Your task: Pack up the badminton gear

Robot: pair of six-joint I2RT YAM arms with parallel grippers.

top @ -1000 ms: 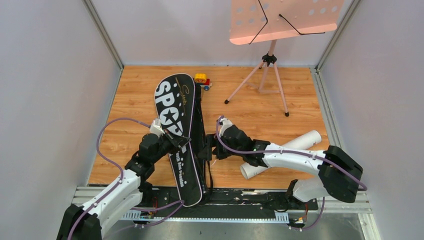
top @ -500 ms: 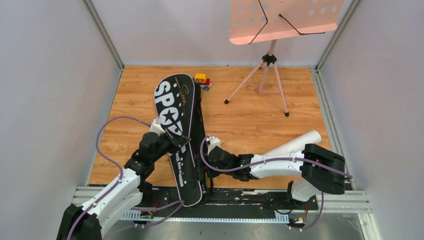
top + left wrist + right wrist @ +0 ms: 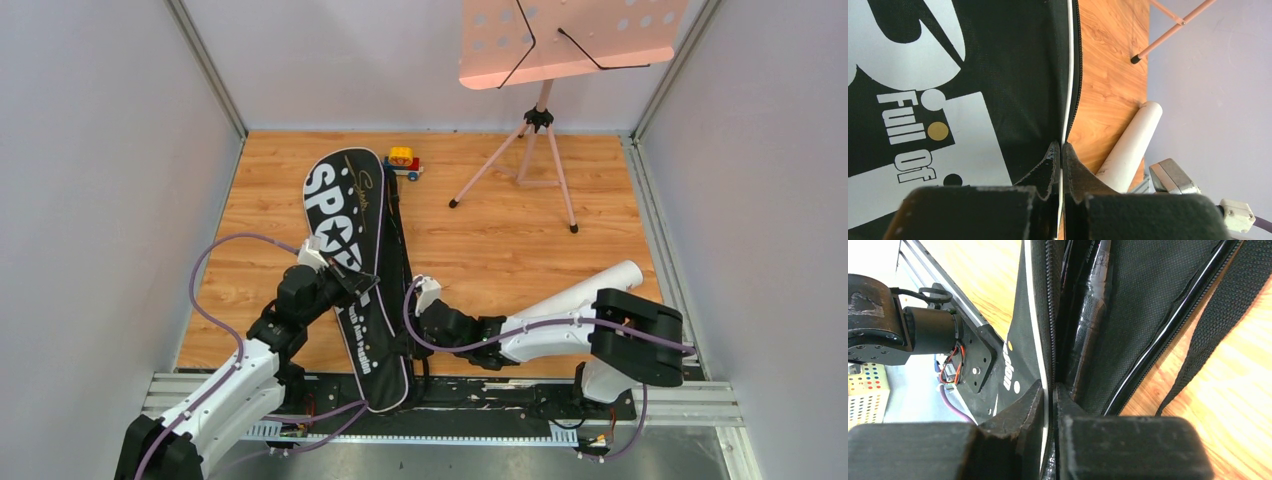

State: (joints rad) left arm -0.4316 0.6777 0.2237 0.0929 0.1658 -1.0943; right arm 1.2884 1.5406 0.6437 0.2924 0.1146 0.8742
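Observation:
The long black bag (image 3: 345, 225) lettered SPORT lies lengthwise on the wooden floor, its right edge unzipped. My left gripper (image 3: 366, 289) is shut on the bag's white-piped upper edge (image 3: 1068, 75), seen pinched between the fingers in the left wrist view (image 3: 1061, 148). My right gripper (image 3: 408, 338) is shut on the same piped zipper edge (image 3: 1048, 388) lower down, near the bag's handle end. A dark wrapped racket handle (image 3: 1091, 305) shows inside the opening. The white tube (image 3: 585, 290) lies on the floor under the right arm. The shuttlecocks are out of view.
A small red-yellow-blue toy car (image 3: 404, 160) sits just past the bag's far end. The pink music stand (image 3: 560, 35) stands at the back right, its tripod feet (image 3: 453, 203) on the floor. The bag's black strap (image 3: 1220, 322) trails over the wood. Grey walls close both sides.
My right gripper slid toward the near end of the bag and closed on its zipper edge. The bag's far end shifted slightly left. The left gripper kept its hold.

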